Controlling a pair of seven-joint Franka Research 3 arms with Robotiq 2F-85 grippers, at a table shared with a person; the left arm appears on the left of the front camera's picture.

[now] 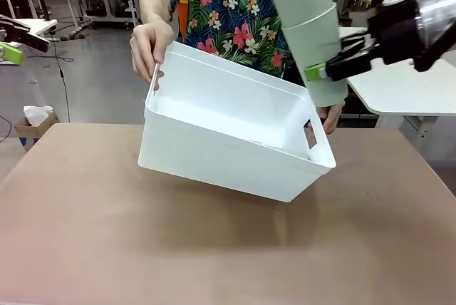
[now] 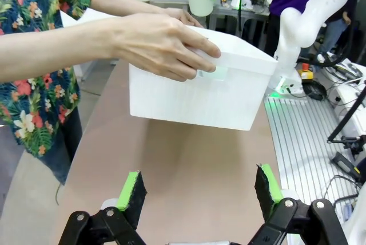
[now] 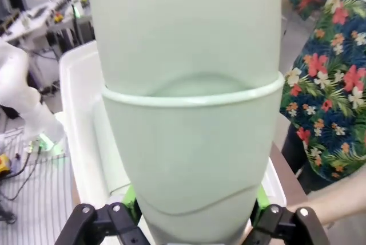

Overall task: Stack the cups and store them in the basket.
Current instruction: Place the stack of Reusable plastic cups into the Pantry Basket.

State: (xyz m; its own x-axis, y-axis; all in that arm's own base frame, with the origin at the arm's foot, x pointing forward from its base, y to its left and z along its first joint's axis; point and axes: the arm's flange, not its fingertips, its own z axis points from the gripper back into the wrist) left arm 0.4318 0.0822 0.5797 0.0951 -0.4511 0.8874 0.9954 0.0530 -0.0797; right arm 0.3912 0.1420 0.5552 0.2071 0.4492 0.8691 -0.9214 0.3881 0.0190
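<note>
I have the right gripper (image 1: pixel 324 71) clamped on the lowest cup of the stack of cups (image 1: pixel 308 27), pale green matte tumblers nested with rolled rims showing as bands, leaning up and to the left above the far right corner of the basket (image 1: pixel 214 148). The basket is smooth white plastic, rectangular with rounded corners and a handle slot, lifted off the table (image 1: pixel 142 248) and tilted toward me by the person's hands (image 1: pixel 151 47) on its two ends. My left gripper (image 2: pixel 200 190) hangs with its green-padded fingers wide apart and nothing between them, high at the left of the table. The tabletop is a dull brownish, unmarked surface; beyond it lie grey floor and white workbenches.
</note>
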